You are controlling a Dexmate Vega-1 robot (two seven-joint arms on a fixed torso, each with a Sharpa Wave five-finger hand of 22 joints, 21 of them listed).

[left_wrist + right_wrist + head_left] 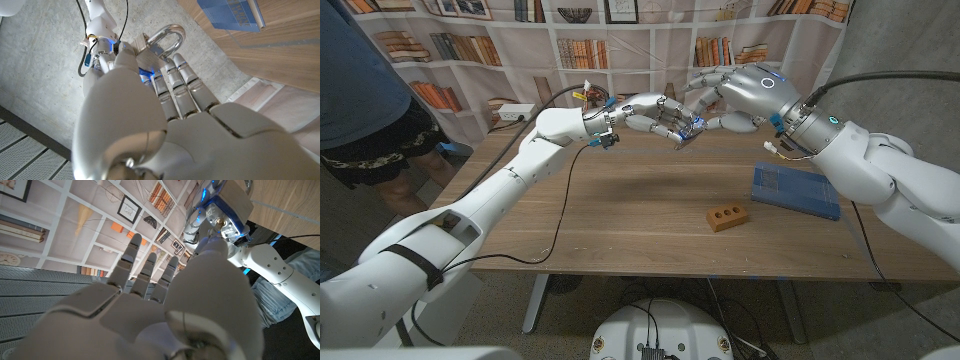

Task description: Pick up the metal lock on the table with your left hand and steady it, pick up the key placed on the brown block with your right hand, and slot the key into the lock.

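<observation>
My left robot hand (pixel 655 115) holds the lock (pixel 159 44), silvery metal with a curved shackle, in its closed fingers above the desk (pixel 620 205). My right robot hand (pixel 725 100) meets it there; whether it pinches the key I cannot tell. The brown block (pixel 727 216) lies on the desk beside a blue book (pixel 796 190).

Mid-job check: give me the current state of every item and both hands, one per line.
Metal lock: held up in the left hand, shackle closed.
Left hand: grips the lock above the table.
Right hand: raised against the left hand; key too small to confirm.
Brown block: on the table, nothing on top.
Blue book: flat on the table.
</observation>
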